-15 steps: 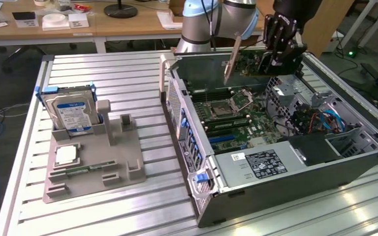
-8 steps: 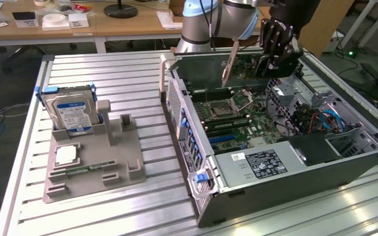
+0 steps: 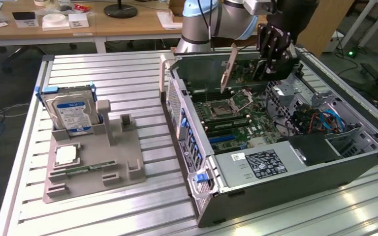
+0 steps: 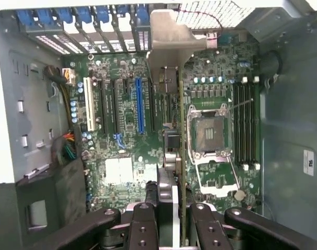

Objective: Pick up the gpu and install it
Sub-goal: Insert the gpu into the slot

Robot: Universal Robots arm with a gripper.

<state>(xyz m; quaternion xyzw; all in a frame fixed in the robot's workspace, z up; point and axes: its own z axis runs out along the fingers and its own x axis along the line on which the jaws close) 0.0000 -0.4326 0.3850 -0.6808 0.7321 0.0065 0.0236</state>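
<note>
Hand: we see the gripper (image 4: 171,214) pinching the gpu (image 4: 175,140).
Where: on its edge, above the open computer case (image 3: 287,191) — over the motherboard.
Line-up: its long side runs like the blue slot (image 4: 140,104) — just beside it.

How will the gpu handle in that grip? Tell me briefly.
Probably stiff: the gpu hangs straight and edge-on from the gripper without sagging. Likely fragile: a thin board with parts standing off it. It may pivot if bumped, since it is pinched away from its bracket end.
</note>
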